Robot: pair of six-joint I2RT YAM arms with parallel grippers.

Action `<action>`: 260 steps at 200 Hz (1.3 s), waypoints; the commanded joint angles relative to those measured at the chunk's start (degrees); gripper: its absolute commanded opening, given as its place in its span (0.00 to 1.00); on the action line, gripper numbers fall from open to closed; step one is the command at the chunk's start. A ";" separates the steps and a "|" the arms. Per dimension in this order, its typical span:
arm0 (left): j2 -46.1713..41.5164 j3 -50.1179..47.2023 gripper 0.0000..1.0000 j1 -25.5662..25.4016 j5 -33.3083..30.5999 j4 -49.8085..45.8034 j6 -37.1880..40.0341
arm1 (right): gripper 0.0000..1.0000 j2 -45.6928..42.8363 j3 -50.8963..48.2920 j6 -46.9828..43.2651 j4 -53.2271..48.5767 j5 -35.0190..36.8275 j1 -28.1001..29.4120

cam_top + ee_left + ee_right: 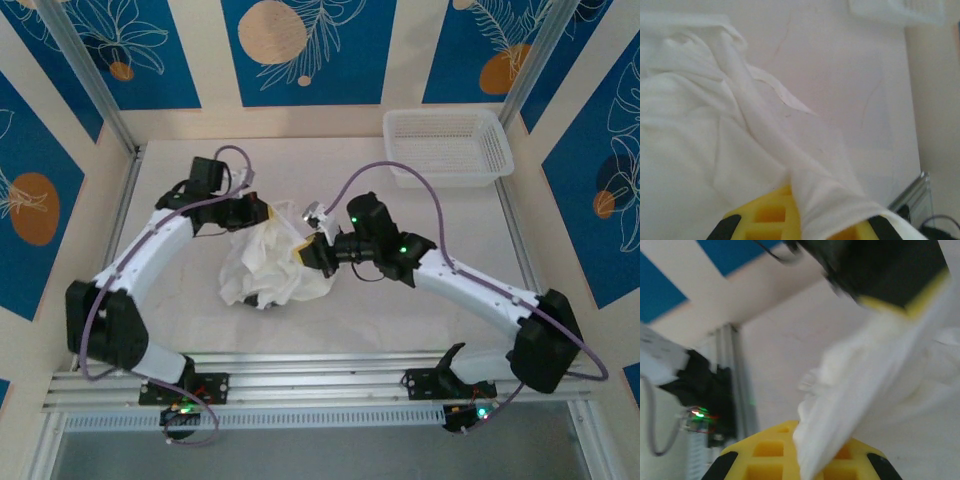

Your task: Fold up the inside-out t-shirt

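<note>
**Shirt** [268,268]: white, soft, heavily creased, with a dark patch showing at the near edge. It lies bunched in a heap mid-table between my two grippers and is not yet spread. A narrow hem strip trails loose on the table [400,310].

**Left gripper** [805,225]: yellow fingers, jaws closed on a twisted rope of shirt cloth at the heap's far-left side.

**Right gripper** [807,460]: closed at the heap's right side, with a fold of cloth running through the yellow fingers. I judge this a true pinch.

**Basket** [447,145]: white plastic mesh, rigid, at the far right, well apart from the shirt.

**Step in hand, my reading:** opening the heap out flat before any fold.

**To do it well:**
- I keep both pinches firm and raise them together until the cloth hangs free.
- I then draw them apart left and right, slowly, so the layers slide rather than snag.
- The thin knit stretches and clings, so I stop if one side pulls taut first.
- Either pinch may hold several layers; I cannot tell which edge each one has.
</note>
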 commanded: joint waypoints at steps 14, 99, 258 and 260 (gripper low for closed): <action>1.76 -2.35 0.36 1.92 -12.78 5.86 1.92 | 0.00 -7.45 -6.85 7.48 5.90 -15.45 -2.11; -27.04 -14.55 0.57 -7.65 -6.69 4.39 3.58 | 0.00 -3.64 -8.28 12.87 9.89 -11.25 -8.33; -12.82 -21.94 0.38 -20.69 -25.60 11.95 3.77 | 0.00 -2.02 -6.45 14.29 6.70 -9.97 -7.05; -12.86 -21.96 0.37 -20.67 -25.71 11.91 3.66 | 0.00 -2.02 -6.51 14.28 6.62 -9.95 -7.06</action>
